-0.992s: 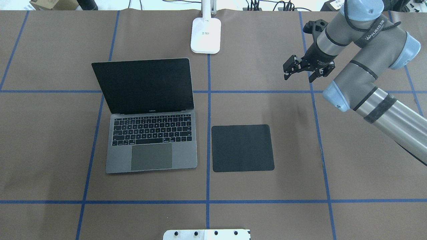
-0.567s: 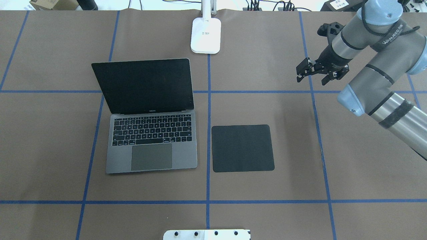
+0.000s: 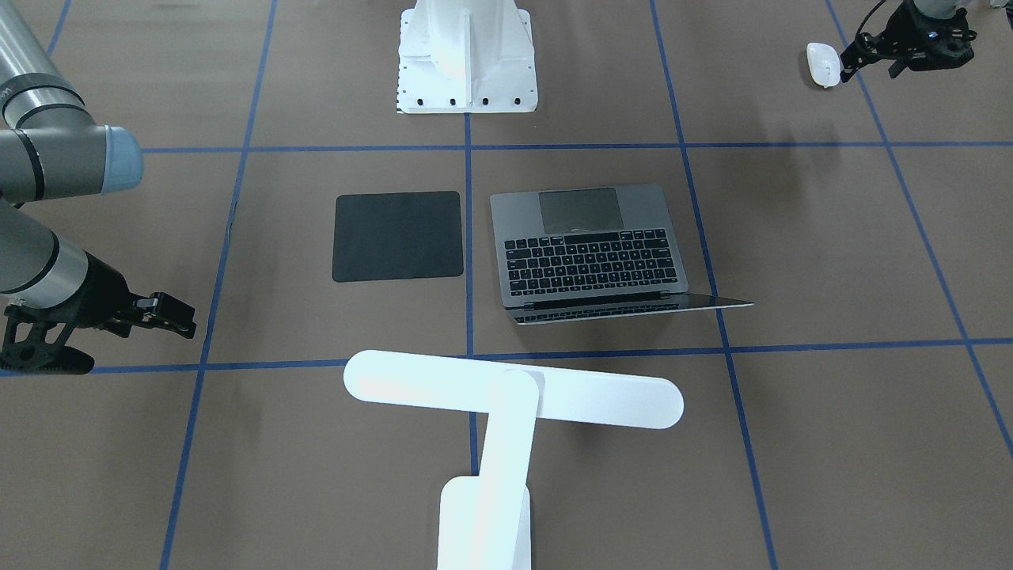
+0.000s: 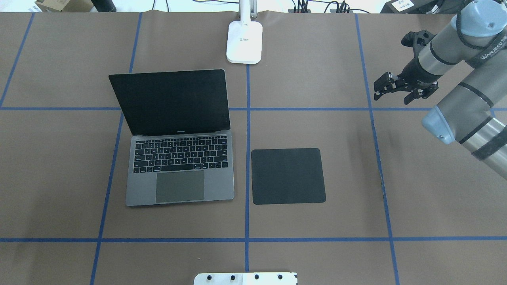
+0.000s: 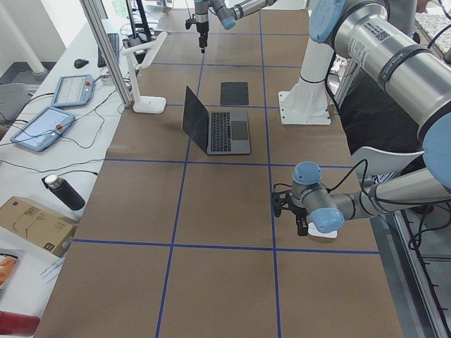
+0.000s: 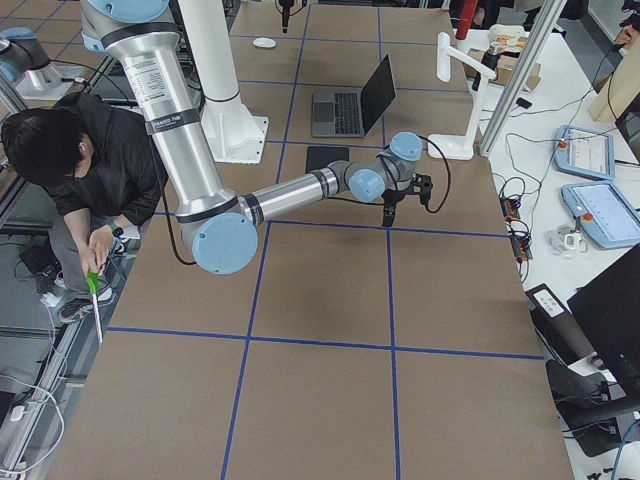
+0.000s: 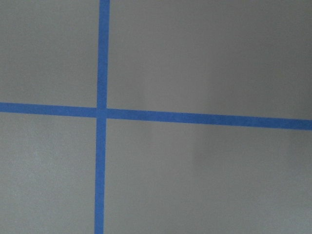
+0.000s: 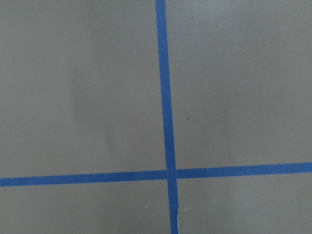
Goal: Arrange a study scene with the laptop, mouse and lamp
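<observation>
Lettering (image 4: 492,52) on right gripper's (image 4: 391,96) arm (image 4: 445,49), perhaps WANJEED.

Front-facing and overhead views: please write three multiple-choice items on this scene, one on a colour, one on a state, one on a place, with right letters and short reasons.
1. What colour is the mouse pad?
A. black
B. white
C. blue
2. How is the laptop?
A. shut
B. upside down
C. open, screen raised
3. Where is the mouse?
A. on the mouse pad
B. on the table next to the left gripper
C. on the laptop
Answers: 1 A, it is a black square; 2 C, keys and screen both show; 3 B, it lies there, far from the pad.
</observation>
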You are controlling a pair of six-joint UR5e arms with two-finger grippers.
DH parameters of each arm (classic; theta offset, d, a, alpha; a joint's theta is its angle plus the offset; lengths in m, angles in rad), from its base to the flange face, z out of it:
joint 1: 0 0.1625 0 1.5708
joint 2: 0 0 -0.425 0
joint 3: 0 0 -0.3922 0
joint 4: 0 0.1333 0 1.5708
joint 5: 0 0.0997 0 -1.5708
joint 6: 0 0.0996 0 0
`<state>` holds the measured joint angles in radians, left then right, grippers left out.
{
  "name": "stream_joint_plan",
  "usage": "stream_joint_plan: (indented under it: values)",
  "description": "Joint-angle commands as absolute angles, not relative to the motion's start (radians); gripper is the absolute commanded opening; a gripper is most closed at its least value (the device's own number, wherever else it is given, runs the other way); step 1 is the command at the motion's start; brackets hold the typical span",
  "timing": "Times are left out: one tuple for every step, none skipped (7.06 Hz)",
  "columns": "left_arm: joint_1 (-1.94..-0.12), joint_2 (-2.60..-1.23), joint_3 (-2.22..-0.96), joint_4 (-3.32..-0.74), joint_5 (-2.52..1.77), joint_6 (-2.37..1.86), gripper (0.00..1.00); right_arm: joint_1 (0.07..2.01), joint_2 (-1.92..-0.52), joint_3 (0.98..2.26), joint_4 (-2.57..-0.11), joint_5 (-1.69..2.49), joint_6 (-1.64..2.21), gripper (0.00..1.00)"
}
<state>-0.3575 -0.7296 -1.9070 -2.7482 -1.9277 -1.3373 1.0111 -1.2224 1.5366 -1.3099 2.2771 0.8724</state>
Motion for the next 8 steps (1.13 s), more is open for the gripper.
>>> stream_joint_plan:
  values:
    - [-0.211, -0.729, -1.905, -2.761, -1.908, -1.41, 1.0, 1.009, -1.226, 1.543, -1.31, 2.255, 0.873, 0.99]
    - [-0.121, -0.73, -1.904, -2.761, -1.907, -1.439, 1.0, 1.009, -1.227, 1.543, -1.31, 2.252, 0.873, 0.99]
    - [-0.038, -0.733, -1.905, -2.761, -1.876, -1.484, 1.0, 1.008, -1.227, 1.542, -1.31, 2.238, 0.873, 0.99]
    - [0.062, -0.741, -1.905, -2.764, -1.837, -1.55, 1.0, 1.006, -1.229, 1.543, -1.31, 2.237, 0.873, 0.99]
    - [0.152, -0.742, -1.904, -2.769, -1.786, -1.604, 1.0, 1.006, -1.229, 1.543, -1.31, 2.237, 0.874, 0.99]
    - [0.182, -0.741, -1.904, -2.779, -1.778, -1.608, 1.0, 1.003, -1.233, 1.542, -1.31, 2.237, 0.874, 0.99]
    - [0.187, -0.739, -1.902, -2.78, -1.778, -1.608, 1.0, 1.002, -1.233, 1.542, -1.31, 2.235, 0.874, 0.99]
    - [0.187, -0.736, -1.888, -2.781, -1.776, -1.606, 1.0, 0.994, -1.233, 1.543, -1.31, 2.226, 0.874, 0.99]
